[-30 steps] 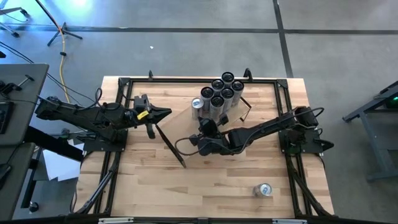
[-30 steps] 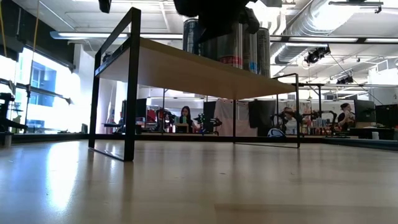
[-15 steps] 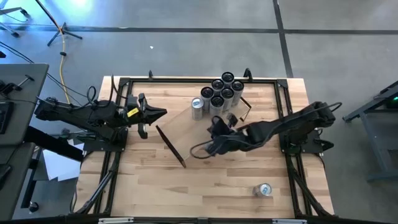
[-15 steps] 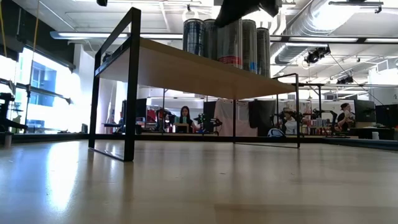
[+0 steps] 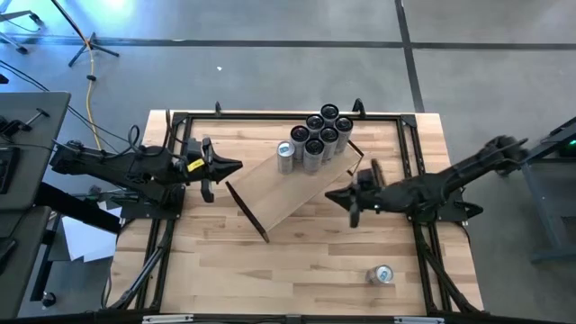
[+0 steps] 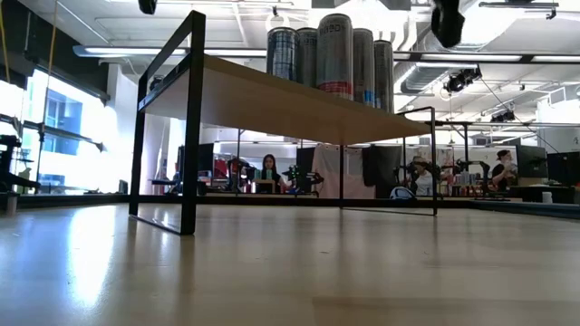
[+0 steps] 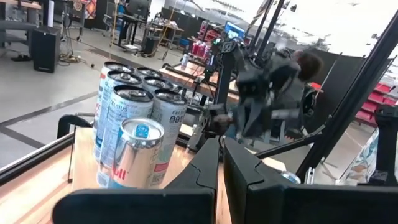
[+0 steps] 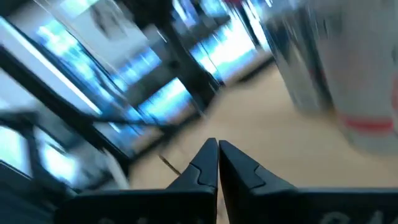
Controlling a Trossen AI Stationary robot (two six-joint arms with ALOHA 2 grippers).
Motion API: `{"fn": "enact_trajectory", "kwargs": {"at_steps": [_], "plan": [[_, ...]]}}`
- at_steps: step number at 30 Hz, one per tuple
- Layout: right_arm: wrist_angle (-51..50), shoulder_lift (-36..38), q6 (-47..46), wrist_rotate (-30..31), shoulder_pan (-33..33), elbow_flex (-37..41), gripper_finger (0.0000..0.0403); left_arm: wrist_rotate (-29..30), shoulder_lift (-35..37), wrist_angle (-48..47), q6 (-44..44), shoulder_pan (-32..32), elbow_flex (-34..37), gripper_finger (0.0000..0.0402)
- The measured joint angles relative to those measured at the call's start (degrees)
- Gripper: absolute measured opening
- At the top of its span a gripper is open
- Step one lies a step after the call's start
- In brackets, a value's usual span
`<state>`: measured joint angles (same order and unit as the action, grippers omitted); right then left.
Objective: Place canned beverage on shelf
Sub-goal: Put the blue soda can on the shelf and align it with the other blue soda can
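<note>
Where cans (image 5: 314, 138) cluster, shelf (image 5: 279, 193) half bare

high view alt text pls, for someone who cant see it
Seen from above, a pale wood shelf sits diagonally on a butcher-block table, with a cluster of cans at its far end. One more can stands on the table. The left gripper and right gripper, both shut, flank the shelf.

Grey concrete floor (image 5: 270, 63) (dark seams), bright windows (image 6: 54, 118) beyond.
</note>
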<state>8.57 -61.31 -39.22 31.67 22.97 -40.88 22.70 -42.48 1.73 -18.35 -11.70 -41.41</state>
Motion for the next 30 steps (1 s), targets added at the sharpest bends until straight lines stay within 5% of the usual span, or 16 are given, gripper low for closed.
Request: {"fn": "enact_trajectory", "kwargs": {"at_steps": [6,12,30], "plan": [[21.2,2.2,11.9,-0.4,-0.1,4.6,0.0,0.0,0.0,-1.1,0.5,0.0,0.0,0.0],[20.9,2.1,20.4,-0.7,-0.1,3.9,0.0,0.0,0.0,-1.1,2.0,0.0,0.0,0.0],[20.8,2.1,21.3,-3.0,-0.1,3.8,0.0,-1.7,0.0,-0.3,2.1,-0.2,1.4,0.0]]}}
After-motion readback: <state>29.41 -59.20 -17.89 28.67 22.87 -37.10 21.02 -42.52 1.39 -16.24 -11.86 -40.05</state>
